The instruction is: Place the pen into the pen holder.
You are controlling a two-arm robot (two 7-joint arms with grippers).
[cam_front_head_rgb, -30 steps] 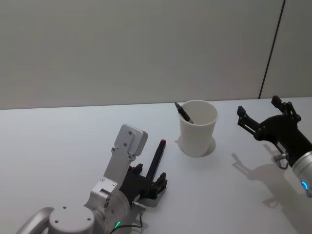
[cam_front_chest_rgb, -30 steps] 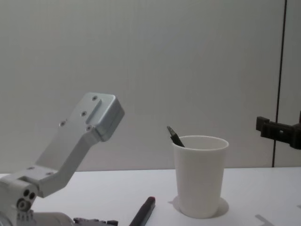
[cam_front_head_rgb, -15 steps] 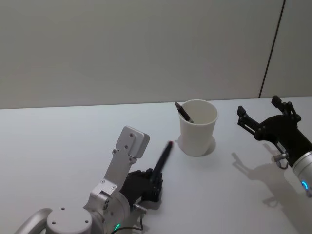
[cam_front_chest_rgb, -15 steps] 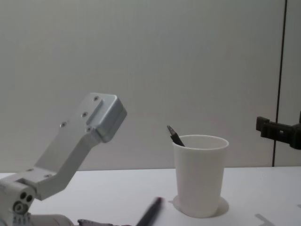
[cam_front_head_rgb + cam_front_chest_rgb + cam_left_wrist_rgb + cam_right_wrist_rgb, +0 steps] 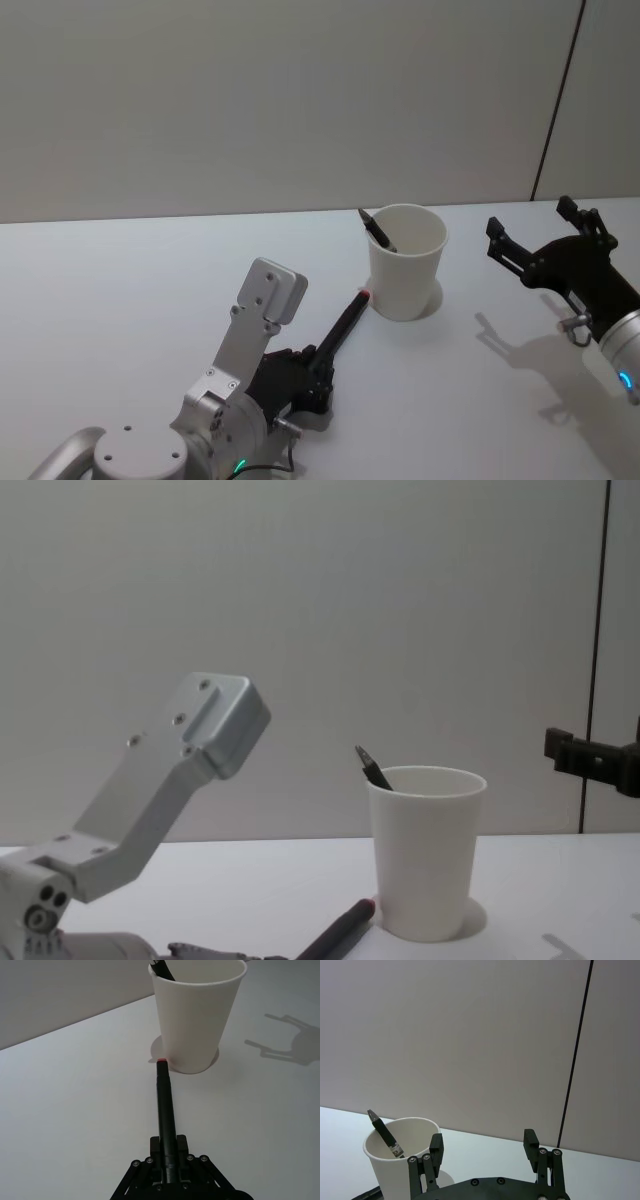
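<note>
My left gripper [image 5: 320, 372] is shut on the back end of a black pen [image 5: 343, 325] with a red tip. The pen [image 5: 164, 1105] lies low over the table, and its red tip nearly touches the foot of the pen holder [image 5: 405, 262], a white paper cup. In the chest view the pen [image 5: 338, 935] slants up toward the cup [image 5: 425, 855]. Another dark pen [image 5: 377, 230] leans inside the cup against its left rim. My right gripper [image 5: 530, 217] hangs open to the right of the cup, holding nothing.
The white table [image 5: 120, 290] runs back to a plain grey wall. A dark vertical seam [image 5: 555, 100] marks the wall at the right. The left arm's silver wrist housing [image 5: 170, 780] stands high at the left in the chest view.
The left gripper has swung the pen to the right, bringing its red tip close to the cup's base. The right arm has stayed still.
</note>
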